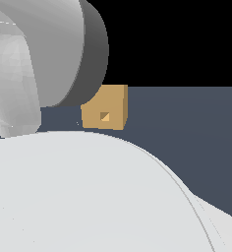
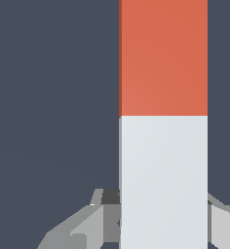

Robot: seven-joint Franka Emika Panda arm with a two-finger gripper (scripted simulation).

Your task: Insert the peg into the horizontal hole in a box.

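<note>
Wrist cam shows the peg [image 2: 163, 124] as a band right of centre, orange-red half leading and pale half back between the jaws, which sit tight against both its sides, so it looks gripped, though the contact is cropped. Exterior view: the box [image 1: 106, 109] sits near the worktop's [image 1: 187, 128] far edge, its hole [image 1: 104, 116] facing the camera, the arm [image 1: 64, 187] blocking most of the rest.

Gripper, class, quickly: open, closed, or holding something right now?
Gripper: closed on the peg, gripping its pale grey-white half, with a finger against each side.
</note>
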